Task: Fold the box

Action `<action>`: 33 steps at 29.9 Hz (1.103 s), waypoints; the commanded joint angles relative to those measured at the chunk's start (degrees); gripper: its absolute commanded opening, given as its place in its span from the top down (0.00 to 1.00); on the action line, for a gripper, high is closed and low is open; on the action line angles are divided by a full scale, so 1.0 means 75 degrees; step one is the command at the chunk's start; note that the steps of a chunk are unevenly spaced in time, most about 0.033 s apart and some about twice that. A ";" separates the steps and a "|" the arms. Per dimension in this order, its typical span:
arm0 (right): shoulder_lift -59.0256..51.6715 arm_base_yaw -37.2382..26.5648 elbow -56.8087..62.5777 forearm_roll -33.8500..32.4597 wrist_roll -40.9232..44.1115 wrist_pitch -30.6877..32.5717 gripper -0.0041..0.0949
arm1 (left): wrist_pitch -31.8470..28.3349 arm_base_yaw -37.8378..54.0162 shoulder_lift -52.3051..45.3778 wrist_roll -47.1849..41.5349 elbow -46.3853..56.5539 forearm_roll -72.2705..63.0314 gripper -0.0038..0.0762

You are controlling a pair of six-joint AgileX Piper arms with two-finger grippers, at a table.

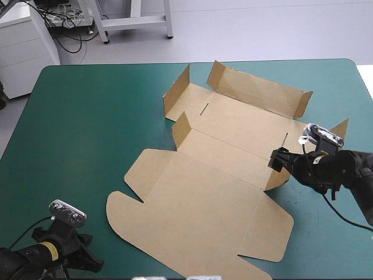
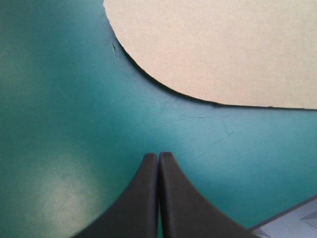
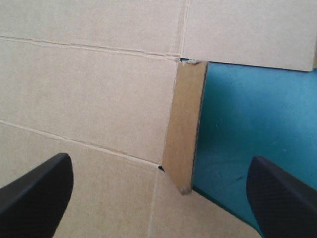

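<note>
Wide open, my right claw (image 3: 159, 159) frames a raised flap (image 3: 185, 124) of the brown box (image 3: 89, 89); my left claw (image 2: 158, 154), pinched shut, hovers over teal-green cover (image 2: 59, 99).

The box (image 1: 215, 192) is lying across the middle of the table (image 1: 76, 116), with its far flaps standing toward the upper centre. The left gripper (image 1: 87, 259) is sitting at lower left, near the box's rounded corner (not touching it). The right gripper (image 1: 278, 160) is hanging at mid-right, with a raised side flap (image 3: 184, 129) between its fingers.
</note>
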 commanded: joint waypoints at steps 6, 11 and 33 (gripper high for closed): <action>0.1436 0.0023 -0.1004 0.0104 -0.0381 0.0432 0.08 | -0.0265 -0.0048 0.0048 -0.0156 -0.0177 0.0006 0.99; 0.1735 0.0023 -0.1078 -0.0045 -0.0432 0.0637 0.10 | -0.0265 -0.0048 0.0048 -0.0156 -0.0177 0.0006 0.99; 0.1850 0.0023 -0.1078 -0.0705 -0.0154 0.0452 0.98 | -0.0265 -0.0048 0.0048 -0.0156 -0.0177 0.0006 0.99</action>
